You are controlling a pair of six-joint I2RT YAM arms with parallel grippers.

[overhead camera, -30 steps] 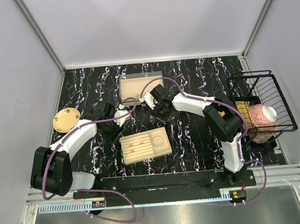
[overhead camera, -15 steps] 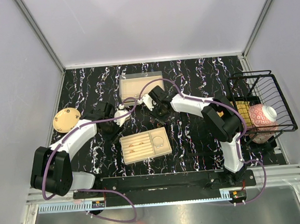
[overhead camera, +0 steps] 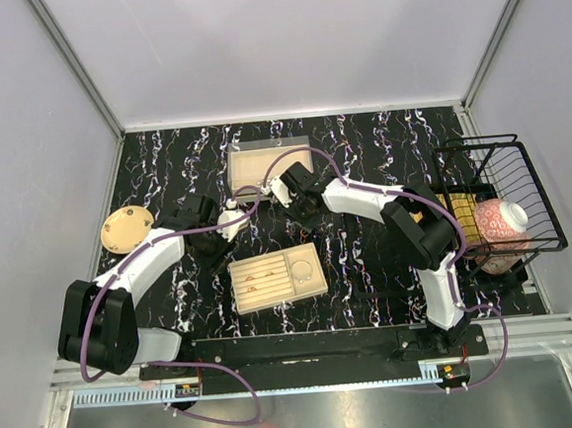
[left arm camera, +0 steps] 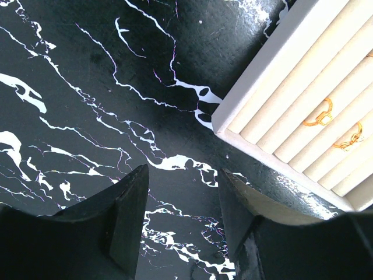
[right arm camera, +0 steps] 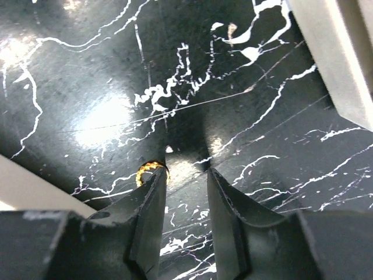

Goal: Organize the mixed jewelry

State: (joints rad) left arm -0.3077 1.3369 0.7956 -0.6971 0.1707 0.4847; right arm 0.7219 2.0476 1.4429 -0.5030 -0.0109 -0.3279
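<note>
A small gold ring (right arm camera: 147, 171) lies on the black marble table, touching the outer side of my right gripper's left fingertip and partly hidden behind it. My right gripper (right arm camera: 186, 175) is open low over the table, with nothing between its fingers; from above it (overhead camera: 302, 209) sits between the two trays. My left gripper (left arm camera: 183, 175) is open and empty just off the corner of the nearer beige tray (left arm camera: 268, 58). Three gold rings (left arm camera: 319, 114) (left arm camera: 348, 139) sit in that tray's ridged slots. From above, the left gripper (overhead camera: 215, 242) is left of this tray (overhead camera: 311, 283).
A second beige tray (overhead camera: 268, 146) lies behind the right gripper; its edge shows in the right wrist view (right arm camera: 338, 64). A round tan disc (overhead camera: 127, 229) lies at the left. A black wire basket (overhead camera: 494, 148) with a patterned cup (overhead camera: 503, 221) stands at the right.
My right gripper has shifted slightly back and left toward the far tray. The left arm has not moved.
</note>
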